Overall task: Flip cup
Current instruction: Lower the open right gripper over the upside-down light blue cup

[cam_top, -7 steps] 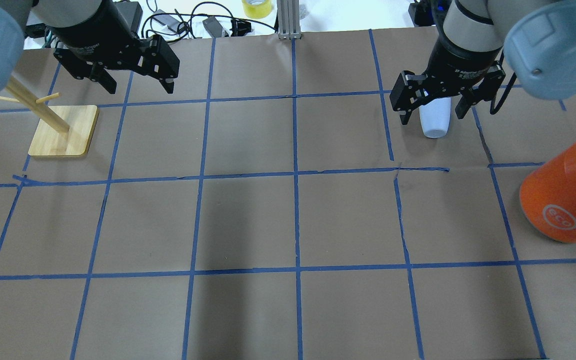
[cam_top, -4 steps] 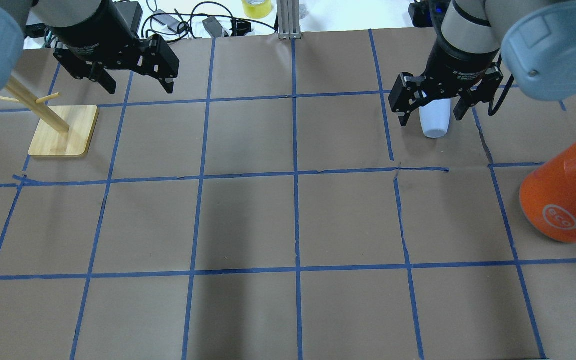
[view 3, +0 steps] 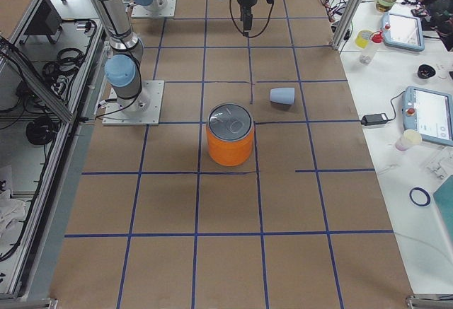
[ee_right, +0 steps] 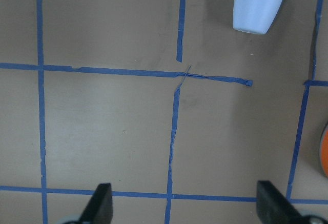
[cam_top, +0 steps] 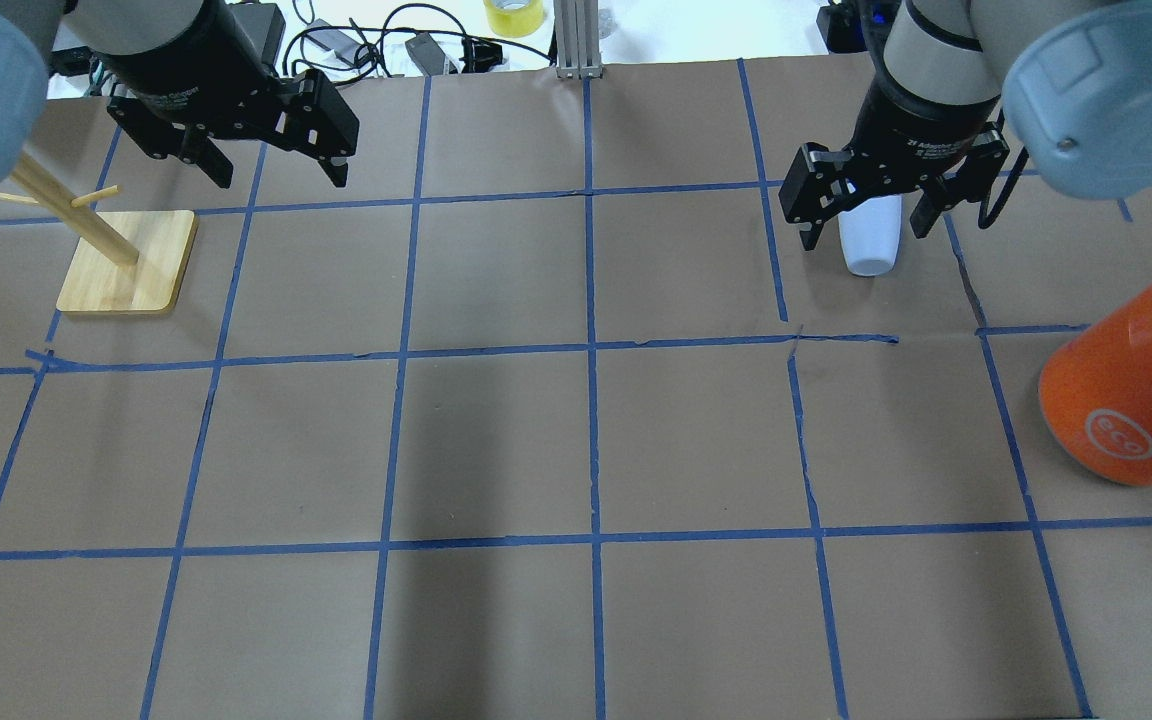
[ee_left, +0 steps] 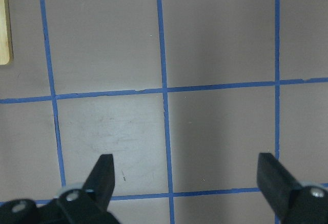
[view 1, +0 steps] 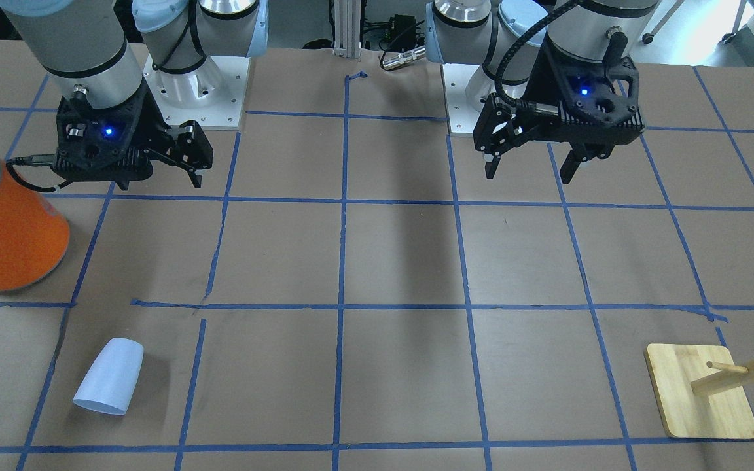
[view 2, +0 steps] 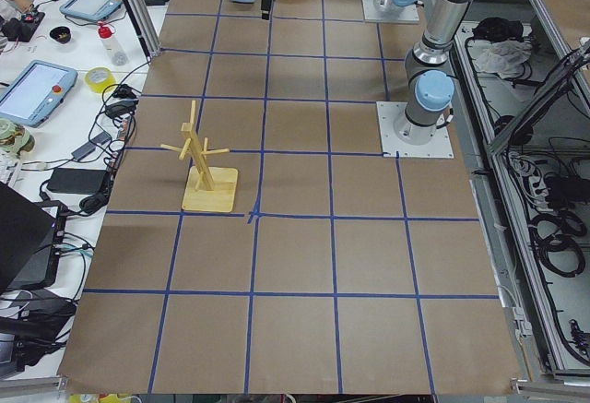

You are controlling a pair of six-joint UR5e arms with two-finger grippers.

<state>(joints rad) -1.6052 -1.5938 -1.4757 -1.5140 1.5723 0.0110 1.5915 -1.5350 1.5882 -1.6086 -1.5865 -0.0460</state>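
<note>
The right gripper [ee_right: 187,203] has its jaws spread wide, gripping nothing; only brown paper and blue tape lines show between its fingers in the wrist view. It hangs above the table [cam_top: 586,450], pointing down. The cup [ee_right: 256,3] is not between the jaws. It lies on its side on the paper ahead of them, at the top of the wrist view and off toward the right-hand finger. Its narrow base points back at the gripper and its wide rim faces away, toward the operators' side. From overhead the cup shows between the two fingers, but the front-facing view puts it well apart from the gripper, farther from the robot's base, inside one taped square.

The can [cam_top: 1126,400] stands farther to the robot's right, apart from the cup and nearer the robot.

The left gripper [ee_left: 187,172] also has its jaws wide apart and holds nothing, raised over bare paper. The rack [cam_top: 126,262] stands near it, at the robot's far left.
</note>
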